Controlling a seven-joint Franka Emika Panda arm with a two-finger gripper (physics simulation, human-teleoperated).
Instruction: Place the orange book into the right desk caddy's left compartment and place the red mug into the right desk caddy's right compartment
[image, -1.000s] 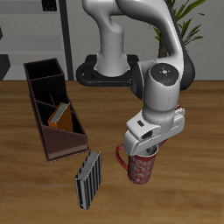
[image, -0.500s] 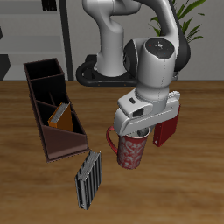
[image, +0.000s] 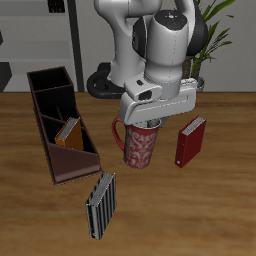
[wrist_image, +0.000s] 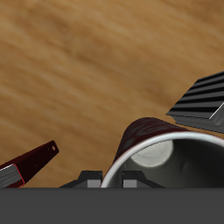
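The red mug (image: 140, 145) with its pale speckles hangs above the table, my gripper (image: 152, 118) shut on its rim. In the wrist view the red mug (wrist_image: 150, 143) shows its pale inside directly under the fingers. The orange book (image: 70, 132) stands tilted inside the right desk caddy (image: 60, 125), in the left compartment (image: 72, 140) by the sloped end. The right compartment (image: 50, 82) is the tall-walled section at the far end, with nothing showing in it. The mug is off to the side of the caddy, apart from it.
A grey-and-black striped book (image: 100, 204) lies near the table's front edge, also seen as the striped book (wrist_image: 203, 99). A dark red book (image: 190, 142) stands upright beside the mug; the dark red book (wrist_image: 26, 164) shows from the wrist too. The robot's base and a plant are behind.
The gripper has risen and carried the red mug up off the table and toward the caddy, uncovering the dark red book behind it. Books and caddy have not moved.
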